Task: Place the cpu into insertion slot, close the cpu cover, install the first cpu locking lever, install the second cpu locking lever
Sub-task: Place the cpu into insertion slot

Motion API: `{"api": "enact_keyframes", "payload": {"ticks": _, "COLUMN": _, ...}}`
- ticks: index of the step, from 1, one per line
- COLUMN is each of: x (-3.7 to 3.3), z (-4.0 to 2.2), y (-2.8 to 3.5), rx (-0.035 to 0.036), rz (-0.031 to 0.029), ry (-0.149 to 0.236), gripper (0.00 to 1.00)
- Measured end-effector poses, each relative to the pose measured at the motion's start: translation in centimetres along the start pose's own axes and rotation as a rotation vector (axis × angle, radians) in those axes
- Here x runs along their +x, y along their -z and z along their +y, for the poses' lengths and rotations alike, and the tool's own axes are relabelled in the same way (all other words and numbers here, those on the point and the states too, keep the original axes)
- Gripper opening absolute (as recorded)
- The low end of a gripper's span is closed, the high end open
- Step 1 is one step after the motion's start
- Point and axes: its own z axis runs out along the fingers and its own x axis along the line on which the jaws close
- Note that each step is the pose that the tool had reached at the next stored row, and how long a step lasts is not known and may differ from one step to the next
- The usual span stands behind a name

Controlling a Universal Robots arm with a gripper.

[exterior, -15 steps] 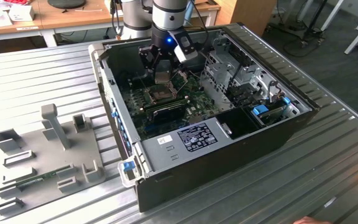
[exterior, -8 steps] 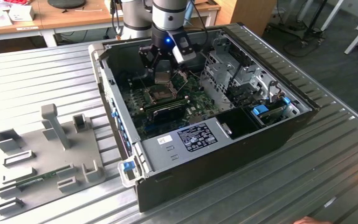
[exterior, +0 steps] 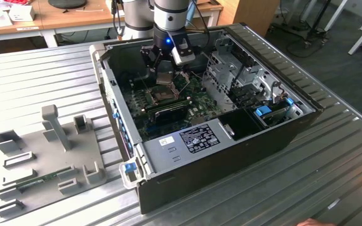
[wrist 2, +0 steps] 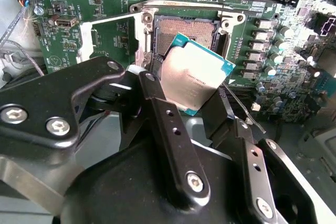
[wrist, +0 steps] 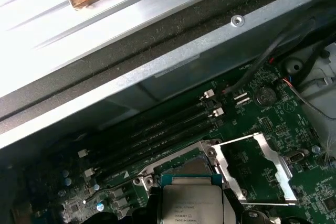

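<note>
End effector (wrist 2: pixel 184 95) was clamped on the cpu (wrist 2: pixel 197 72), one black finger (wrist 2: pixel 157 108) on each side edge. I saw the chip held tilted, metal face up, hanging over the near edge of the insertion slot (wrist 2: pixel 186 27) and not seated in it. The slot's dark pin field was bare above the chip in both wrist views. The cpu cover (wrist 2: pixel 107 20) was swung open, standing up from the green board (wrist 2: pixel 58 51) beside the slot.

In the first wrist view the cpu (wrist: pixel 191 203) sat just below the slot (wrist: pixel 184 166), with the cover (wrist: pixel 227 174) off to one side and long black memory strips (wrist: pixel 152 129) past the slot.

The chip's face carried printed lines, too small for me to read. In the exterior view the arm reached down into the open computer case (exterior: pixel 231 155) on the ribbed metal tabletop (exterior: pixel 43 80). A white-and-black label (exterior: pixel 199 138) sat on the case's grey plate. A grey fixture tray (exterior: pixel 49 160) lay well apart, toward the exterior view's left.
</note>
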Motion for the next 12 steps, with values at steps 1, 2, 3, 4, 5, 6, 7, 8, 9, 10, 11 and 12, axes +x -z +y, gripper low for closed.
{"api": "enact_keyframes", "payload": {"ticks": 1, "x": 0.0, "z": 0.0, "y": 0.0, "rx": 0.0, "rz": 0.0, "ry": 0.0, "gripper": 0.54}}
{"api": "enact_keyframes", "payload": {"ticks": 2, "x": 0.0, "z": 0.0, "y": 0.0, "rx": 0.0, "rz": 0.0, "ry": 0.0, "gripper": 0.54}}
{"api": "enact_keyframes", "payload": {"ticks": 3, "x": 0.0, "z": 0.0, "y": 0.0, "rx": 0.0, "rz": 0.0, "ry": 0.0, "gripper": 0.54}}
{"api": "enact_keyframes", "payload": {"ticks": 4, "x": 0.0, "z": 0.0, "y": 0.0, "rx": 0.0001, "rz": 0.0, "ry": 0.0, "gripper": 0.54}}
{"api": "enact_keyframes", "payload": {"ticks": 5, "x": 0.0, "z": 0.0, "y": 0.0, "rx": 0.0001, "rz": -0.0001, "ry": -0.001, "gripper": 0.54}}
{"api": "enact_keyframes", "payload": {"ticks": 6, "x": 0.0, "z": 0.0, "y": 0.0, "rx": 0.0, "rz": -0.0006, "ry": -0.007, "gripper": 0.54}}
{"api": "enact_keyframes", "payload": {"ticks": 7, "x": 0.01, "z": 0.0, "y": 0.0, "rx": -0.0002, "rz": -0.0017, "ry": -0.018, "gripper": 0.54}}
{"api": "enact_keyframes", "payload": {"ticks": 8, "x": 0.01, "z": 0.0, "y": -0.01, "rx": -0.0005, "rz": -0.0031, "ry": -0.035, "gripper": 0.54}}
{"api": "enact_keyframes", "payload": {"ticks": 9, "x": 0.0, "z": 0.0, "y": -0.02, "rx": -0.0008, "rz": -0.0047, "ry": -0.053, "gripper": 0.54}}
{"api": "enact_keyframes", "payload": {"ticks": 10, "x": 0.0, "z": 0.0, "y": -0.03, "rx": -0.0011, "rz": -0.0065, "ry": -0.072, "gripper": 0.54}}
{"api": "enact_keyframes", "payload": {"ticks": 11, "x": 0.0, "z": 0.0, "y": -0.04, "rx": -0.0014, "rz": -0.0081, "ry": -0.09, "gripper": 0.54}}
{"api": "enact_keyframes", "payload": {"ticks": 12, "x": 0.0, "z": 0.0, "y": -0.05, "rx": -0.0016, "rz": -0.0097, "ry": -0.108, "gripper": 0.54}}
